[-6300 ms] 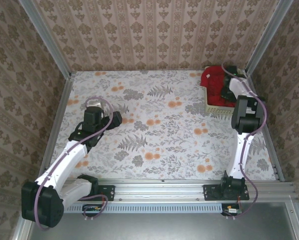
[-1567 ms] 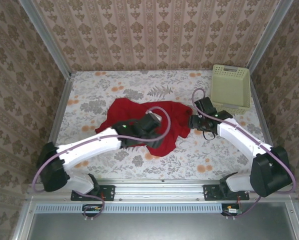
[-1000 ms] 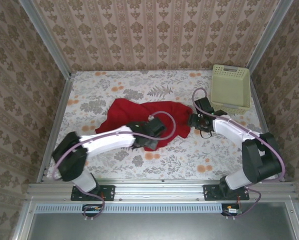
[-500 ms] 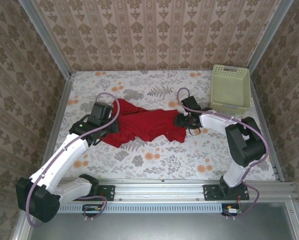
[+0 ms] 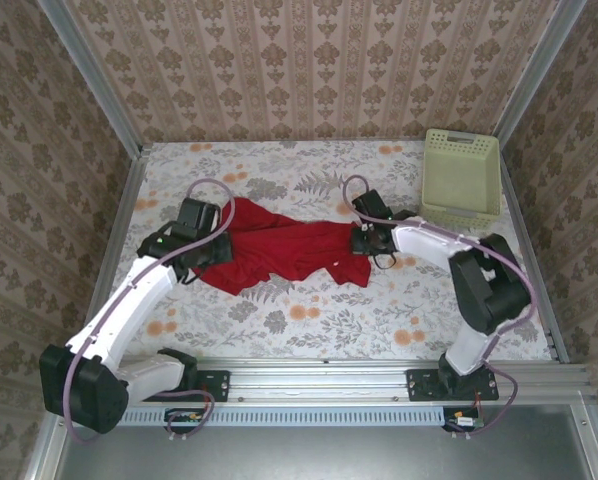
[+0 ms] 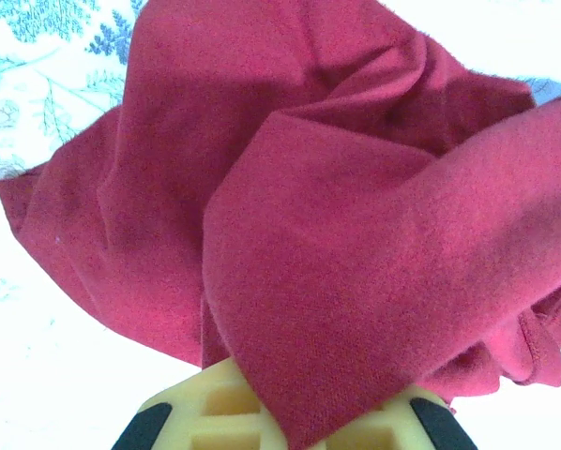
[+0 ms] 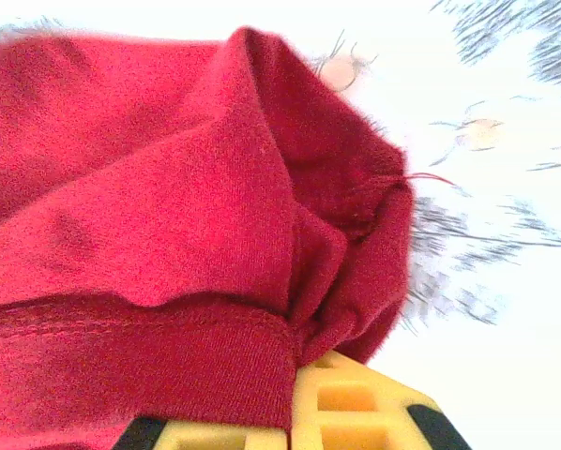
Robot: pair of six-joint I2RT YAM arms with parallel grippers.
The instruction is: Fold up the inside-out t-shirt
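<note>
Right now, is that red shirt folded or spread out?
Spread, not folded: the t-shirt lies rumpled, stretched between the left gripper and right gripper.

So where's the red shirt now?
In the top view the red t-shirt lies stretched across the middle of the table, held between the left gripper and the right gripper.
</note>
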